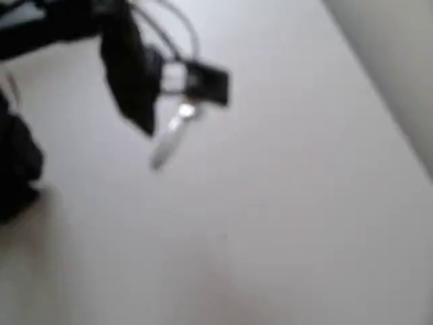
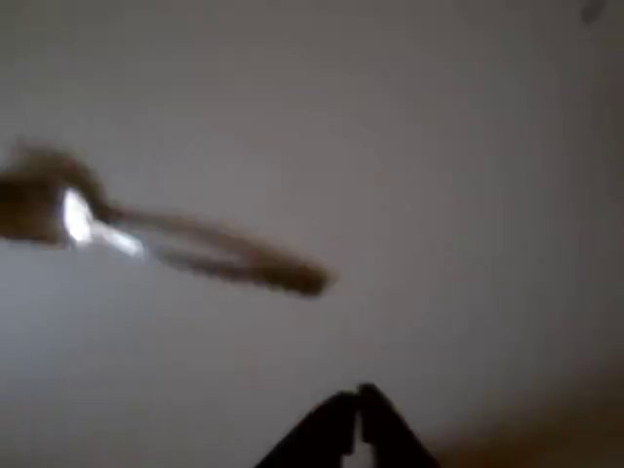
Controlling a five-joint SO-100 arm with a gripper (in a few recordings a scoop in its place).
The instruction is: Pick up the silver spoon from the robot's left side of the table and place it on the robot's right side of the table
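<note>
1. Overhead view: the picture is blurring heavily. The black arm is reaching in from about ten o'clock, and its gripper [image 1: 145, 118] is pointing down toward five o'clock over the table [image 1: 291, 203]. The silver spoon [image 1: 172, 132] is lying just beside the gripper's tip, at about four o'clock from it, with its bright bowl end near the tip and its pale handle running away toward seven o'clock. Whether the spoon is touching the gripper or resting free on the table cannot be told here, and the stand of the jaws is hidden by blur.

2. Wrist view: the gripper [image 2: 357, 414] is showing at six o'clock as two dark fingertips meeting at a point, so the jaws are looking pressed together with nothing between them. The silver spoon [image 2: 166, 239] is sitting apart from them at about ten o'clock, its glinting bowl at nine o'clock and its handle stretching toward the centre, over the table [image 2: 468, 146].
</note>
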